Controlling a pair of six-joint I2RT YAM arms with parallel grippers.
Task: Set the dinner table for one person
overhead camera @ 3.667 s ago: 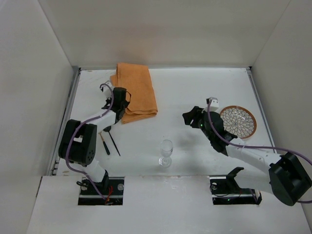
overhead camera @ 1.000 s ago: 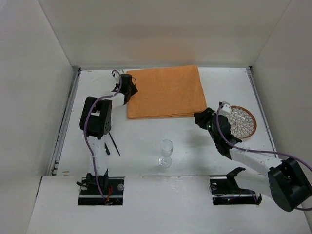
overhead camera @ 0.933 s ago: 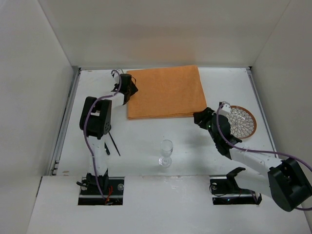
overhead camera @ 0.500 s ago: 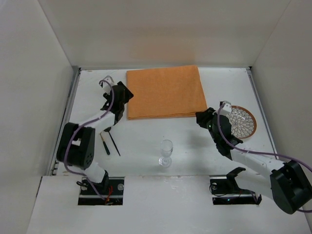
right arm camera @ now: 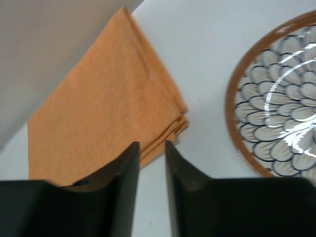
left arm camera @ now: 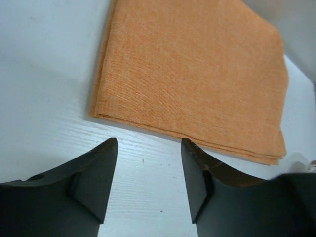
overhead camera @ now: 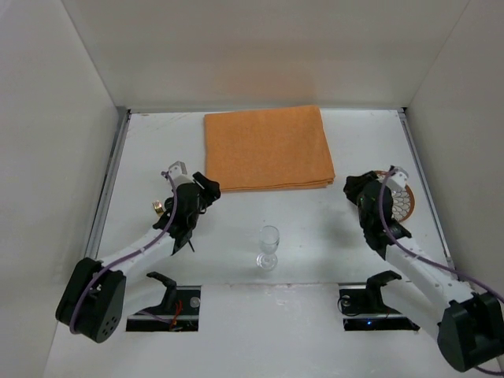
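**A:** What does the overhead view give?

**B:** The large matte-white dinner table (overhead camera: 315, 228) fills the floor between white wall panels. A rectangular orange cloth mat (overhead camera: 268, 148) lies flat at the far middle. A clear stemmed wine glass (overhead camera: 269, 246) stands upright near the front, between the two arms and well apart from the mat. I cannot tell whether anything is in it. On the right lies a round plate with a brown rim and grey petal pattern (overhead camera: 403, 206), partly under the right arm. The part that shows is bare pattern.

**A:** And the grippers from there?

**B:** The left gripper (overhead camera: 206, 189) sits just off the mat's near left corner. The right gripper (overhead camera: 354, 187) is between the mat's near right corner and the plate.

**A:** The left wrist view?

**B:** The left gripper (left arm camera: 148, 148) has its dark fingers (left arm camera: 98, 177) well apart, with only table (left arm camera: 44, 98) between them. The mat's folded edge (left arm camera: 192, 74) lies just beyond the tips.

**A:** The right wrist view?

**B:** The right gripper (right arm camera: 150, 148) leaves only a narrow slit between its fingers (right arm camera: 123, 187) and grips nothing. The mat's layered corner (right arm camera: 103, 113) lies beyond to the left. The plate (right arm camera: 276, 108) lies to the right, showing only pattern and glare.
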